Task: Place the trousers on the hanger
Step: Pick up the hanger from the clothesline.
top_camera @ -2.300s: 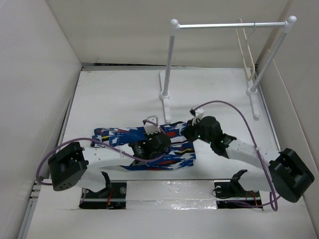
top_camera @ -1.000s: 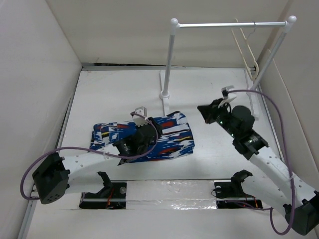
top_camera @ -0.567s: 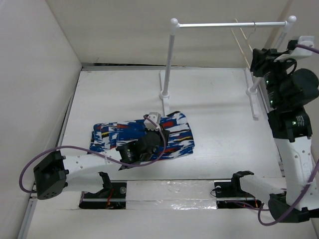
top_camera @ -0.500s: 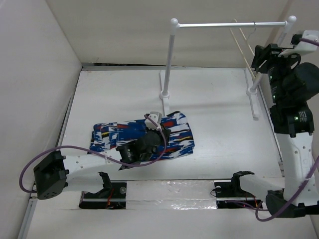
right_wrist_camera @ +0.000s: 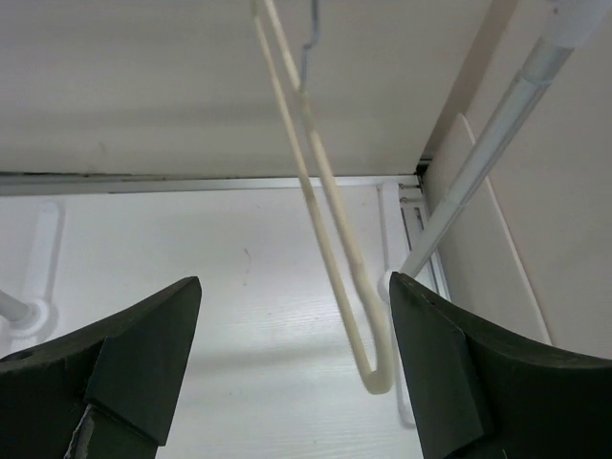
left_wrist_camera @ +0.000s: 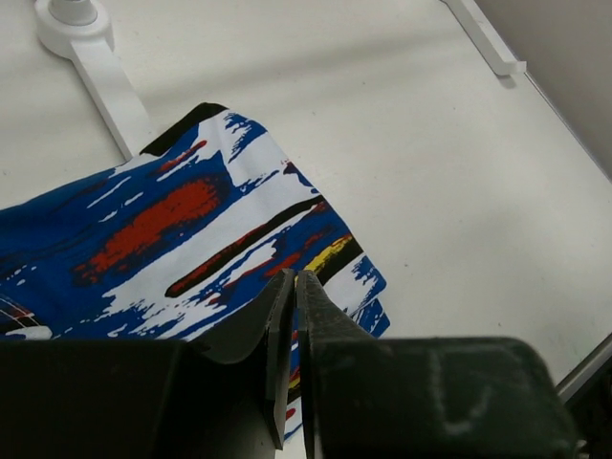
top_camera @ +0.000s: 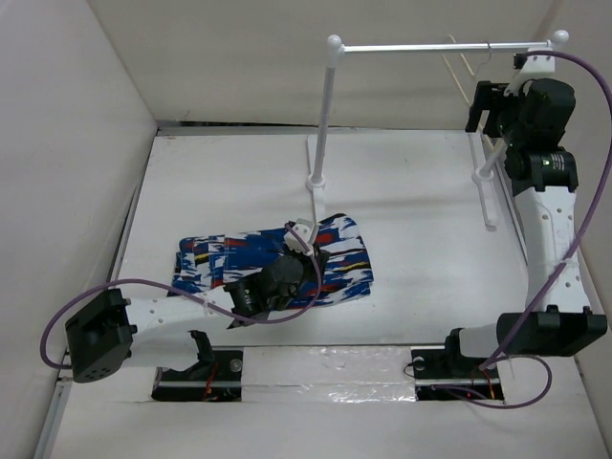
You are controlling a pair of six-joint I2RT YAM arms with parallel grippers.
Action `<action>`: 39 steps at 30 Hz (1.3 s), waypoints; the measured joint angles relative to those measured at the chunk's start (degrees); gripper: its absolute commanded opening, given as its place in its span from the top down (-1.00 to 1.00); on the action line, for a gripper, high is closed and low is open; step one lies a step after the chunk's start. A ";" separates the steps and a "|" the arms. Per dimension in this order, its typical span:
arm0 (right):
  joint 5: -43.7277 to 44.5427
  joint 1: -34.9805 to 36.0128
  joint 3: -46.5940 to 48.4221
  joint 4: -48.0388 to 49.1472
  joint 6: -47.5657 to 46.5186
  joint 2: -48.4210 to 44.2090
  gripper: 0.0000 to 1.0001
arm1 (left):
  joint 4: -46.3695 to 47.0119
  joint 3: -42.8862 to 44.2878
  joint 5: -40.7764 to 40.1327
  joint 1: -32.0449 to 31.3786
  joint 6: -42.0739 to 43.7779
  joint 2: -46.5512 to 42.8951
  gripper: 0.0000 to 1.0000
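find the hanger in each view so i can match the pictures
Top external: the hanger hangs at upper right, under the right end of the crossbar.
Left wrist: not in it.
Right wrist: the hanger runs from top centre down to lower centre.
Shared landmark: the rail stand's right post, just right of the hanger in both.

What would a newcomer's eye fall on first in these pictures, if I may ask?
The bright blue patterned trousers stand out first, lying on the white table near its middle, with the left gripper nearly shut and its tips above the cloth. At the far right, the right gripper is held high with its jaws wide open, facing the pale hanger that hangs from the rail.
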 measured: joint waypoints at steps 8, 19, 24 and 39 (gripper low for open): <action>-6.01 -5.07 0.17 -0.13 0.33 2.86 -0.39 | 0.98 -1.07 2.54 0.00 0.37 -1.68 0.82; -10.51 -5.35 -6.47 1.88 3.63 2.91 0.25 | 1.38 -1.92 3.98 0.00 0.37 -5.68 0.82; -11.69 -5.35 -7.69 3.48 4.13 2.73 0.68 | 1.44 -1.95 3.98 0.00 0.35 -5.81 0.82; -15.58 -5.01 -11.41 9.88 10.19 -3.76 1.00 | 1.92 -1.95 3.87 0.00 0.04 -5.40 0.36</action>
